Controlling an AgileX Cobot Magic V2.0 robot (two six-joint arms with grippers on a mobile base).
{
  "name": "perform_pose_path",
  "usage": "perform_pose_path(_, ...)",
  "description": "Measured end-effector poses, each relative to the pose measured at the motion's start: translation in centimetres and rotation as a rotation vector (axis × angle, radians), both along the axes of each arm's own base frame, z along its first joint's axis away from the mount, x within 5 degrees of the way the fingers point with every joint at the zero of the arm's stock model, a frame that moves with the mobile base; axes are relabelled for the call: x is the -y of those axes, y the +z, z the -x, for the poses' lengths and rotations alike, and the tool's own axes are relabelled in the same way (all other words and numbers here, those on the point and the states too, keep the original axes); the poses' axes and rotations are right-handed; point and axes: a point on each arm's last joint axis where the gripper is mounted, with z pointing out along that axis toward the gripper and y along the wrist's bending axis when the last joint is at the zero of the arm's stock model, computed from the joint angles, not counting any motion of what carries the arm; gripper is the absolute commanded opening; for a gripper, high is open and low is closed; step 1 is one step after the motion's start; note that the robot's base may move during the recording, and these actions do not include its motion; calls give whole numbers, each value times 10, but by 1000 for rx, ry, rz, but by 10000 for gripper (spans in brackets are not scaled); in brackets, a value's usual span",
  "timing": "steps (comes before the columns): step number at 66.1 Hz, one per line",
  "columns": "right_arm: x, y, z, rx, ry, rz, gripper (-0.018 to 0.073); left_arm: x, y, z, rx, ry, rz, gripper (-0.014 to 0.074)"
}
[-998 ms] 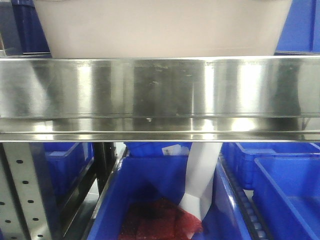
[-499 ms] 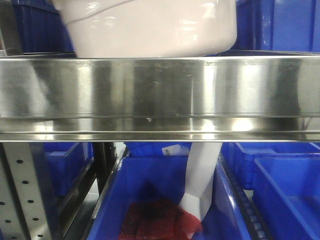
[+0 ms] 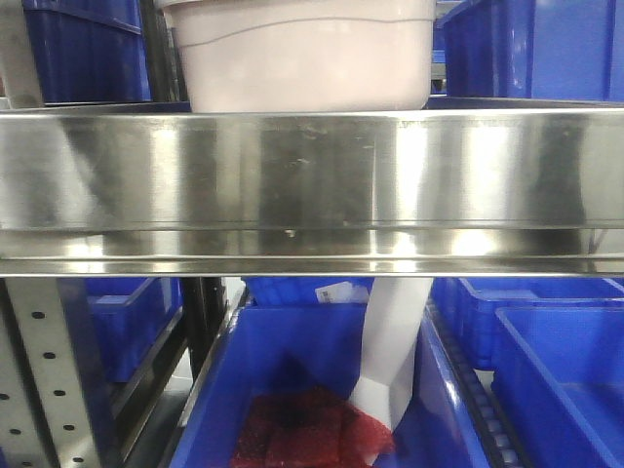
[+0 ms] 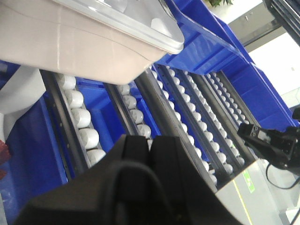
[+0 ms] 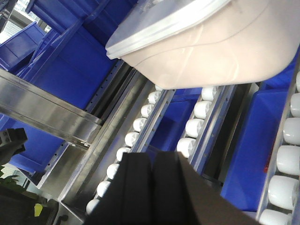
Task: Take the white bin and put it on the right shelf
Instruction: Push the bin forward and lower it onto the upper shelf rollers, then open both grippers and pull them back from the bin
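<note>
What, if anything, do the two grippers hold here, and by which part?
Nothing. The left gripper and right gripper are shut and empty, apart from the lidded pinkish-white plastic bin on the white-roller shelf.

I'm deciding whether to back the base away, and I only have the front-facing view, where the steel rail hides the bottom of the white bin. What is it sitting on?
Observer: The left wrist view shows the white bin lying over rails of white rollers, not a flat deck.
Operator: Is either gripper on it?
Observer: No. The left gripper and the right gripper each have their fingers pressed together, apart from the bin.
Operator: Is the lid on?
Observer: Yes, the right wrist view shows the white lid seated on the bin's rim.
</note>
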Motion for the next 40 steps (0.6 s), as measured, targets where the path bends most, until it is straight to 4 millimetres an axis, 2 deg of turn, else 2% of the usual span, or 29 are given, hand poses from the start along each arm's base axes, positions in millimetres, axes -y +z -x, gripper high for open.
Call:
perform_pose_path(3,0,0,0,1,-3,0,46,-1,1,-1,4,14,6,-125)
perform_pose_path(14,1,1,-2,7,-23,-3,29,-2,8,3,-12,56,43,-118)
perform_pose_path(22,4,12,6,59,-69,23,29,-9,34,28,100,180,-42,-118)
perform_pose_path(31,12,36,25,195,-200,114,29,-27,63,60,255,421,-176,-118)
perform_pose_path(40,22,56,44,348,-342,291,29,-42,81,77,400,593,-278,-118)
